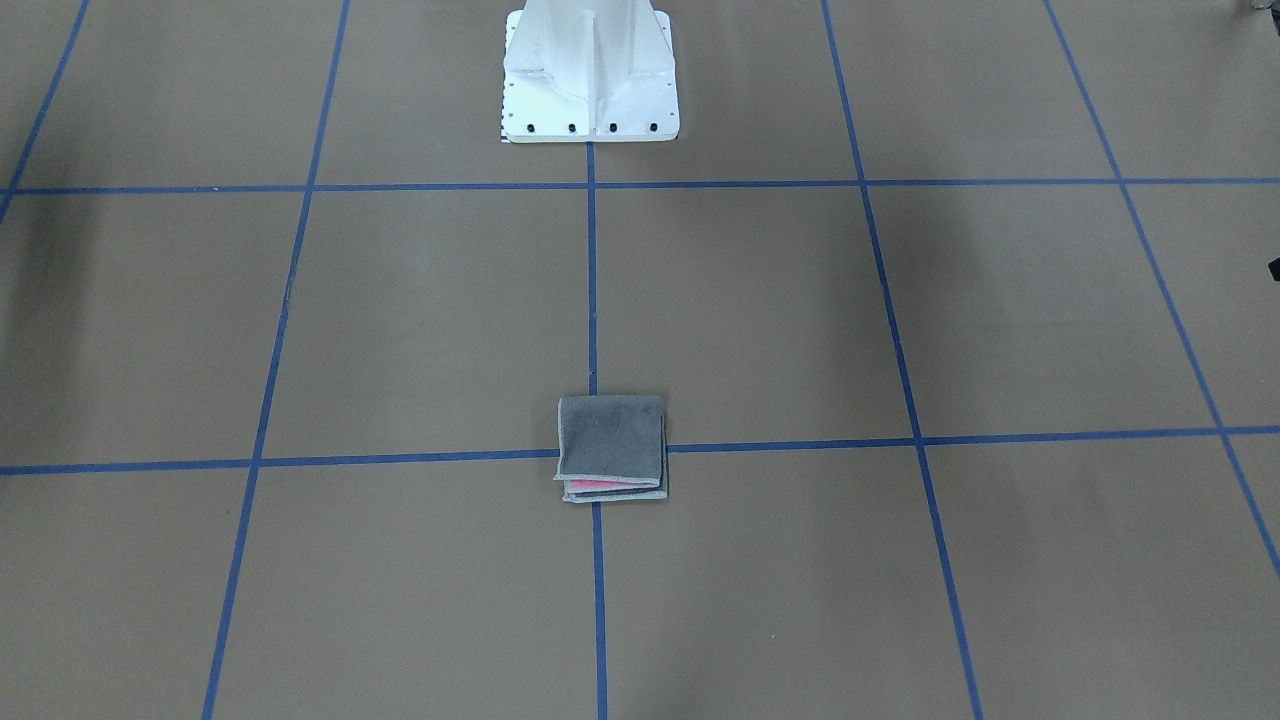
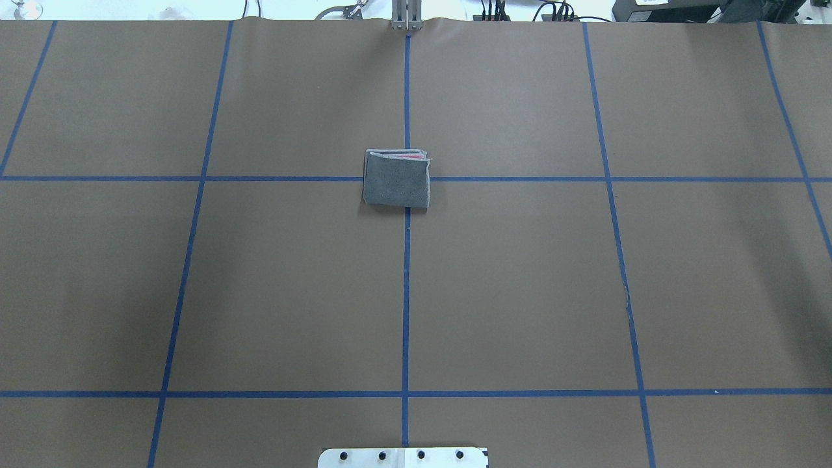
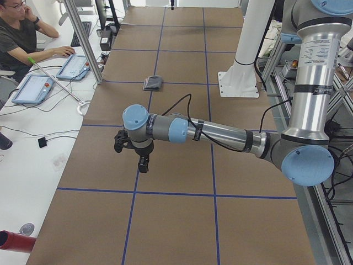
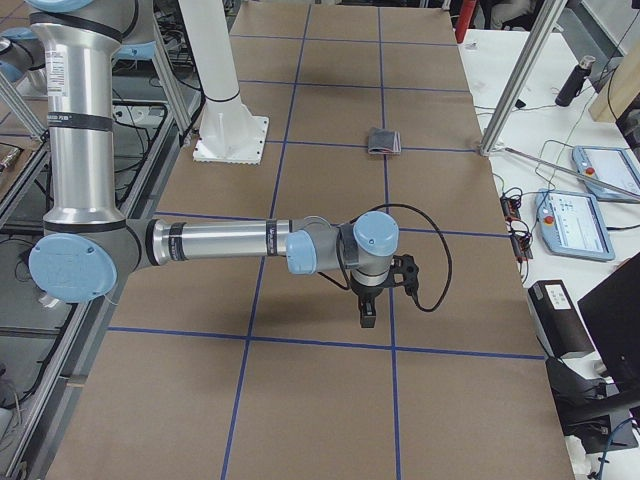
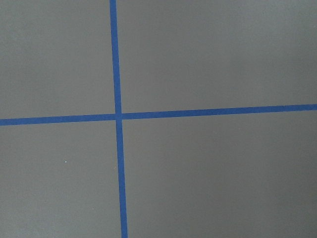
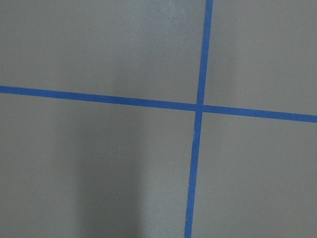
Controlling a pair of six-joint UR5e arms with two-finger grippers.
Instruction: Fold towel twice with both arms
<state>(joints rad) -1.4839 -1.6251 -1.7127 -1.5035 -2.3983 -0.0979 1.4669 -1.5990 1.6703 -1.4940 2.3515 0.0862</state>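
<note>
In the view from the desk's left end, the left arm (image 3: 220,132) is seen nearest, stretched level above the brown desk (image 3: 176,221). The left gripper (image 3: 143,164) is pointed downward over a blue tape line (image 3: 134,199); whether its fingers are spread or pressed together cannot be told. Nothing is seen held in it.

In the view from the right end, the right arm (image 4: 220,243) is posed likewise. The right gripper (image 4: 368,312) hangs just above a tape line, and its finger state likewise cannot be told. In each wrist view only desk surface and a tape crossing (image 5: 118,117) are shown.

Farther along the desk, the white pedestal (image 4: 225,100) is bolted at the robot's edge. Beyond it, on the centre line, the towel (image 2: 397,181) lies flat on a tape crossing, well apart from both grippers. It is folded into a small, nearly square packet with the dark grey face outward. Pink-red cloth and light grey stitched edges are exposed between the layers on the side away from the pedestal.
</note>
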